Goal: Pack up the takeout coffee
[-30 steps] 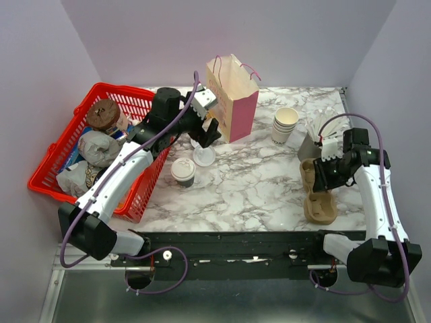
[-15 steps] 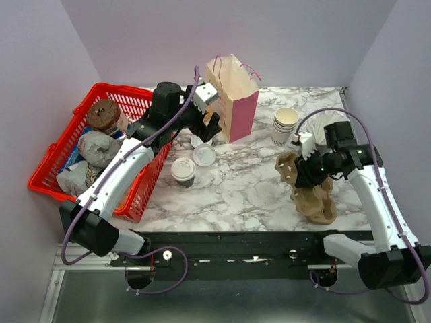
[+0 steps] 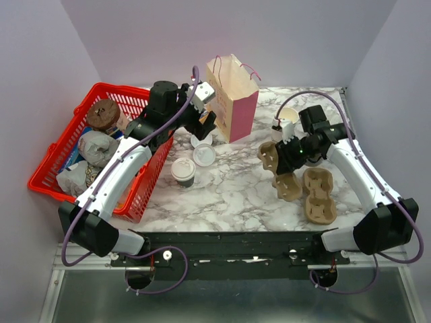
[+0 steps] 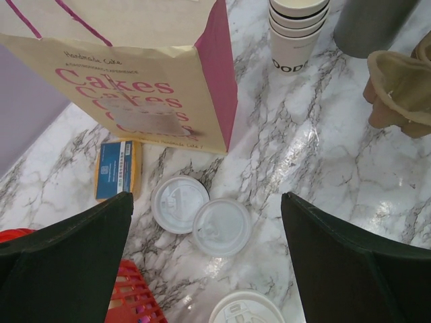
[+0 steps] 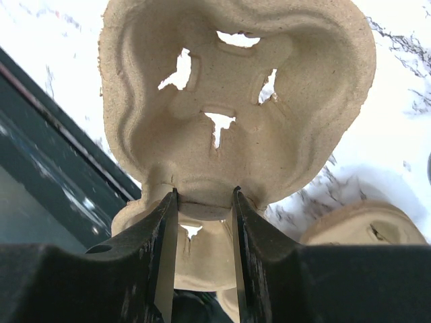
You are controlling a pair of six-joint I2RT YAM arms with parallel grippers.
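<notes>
Left gripper [image 4: 205, 198]: wide open, empty, over the marble desk [image 3: 236, 192]. Right gripper [image 5: 205, 202]: clamped on a brown moulded-pulp cup carrier [image 5: 236, 101], held tilted. Small cream paper cup with dark brown band [image 3: 182, 171]: lidded, upright on the desk beside the red plastic basket [image 3: 47, 168].

A: Open marble [image 3: 232, 192] right of the cup [image 3: 182, 171], a wide lane there!
B: The basket [image 3: 138, 202] crowds its left, though, and the lids [image 3: 204, 156] sit just behind.
A: The bag [image 3: 232, 101] walls off the back. A tilted carrier [image 3: 273, 158] hangs at the right, with a second carrier [image 3: 318, 195] flat beyond it.
</notes>
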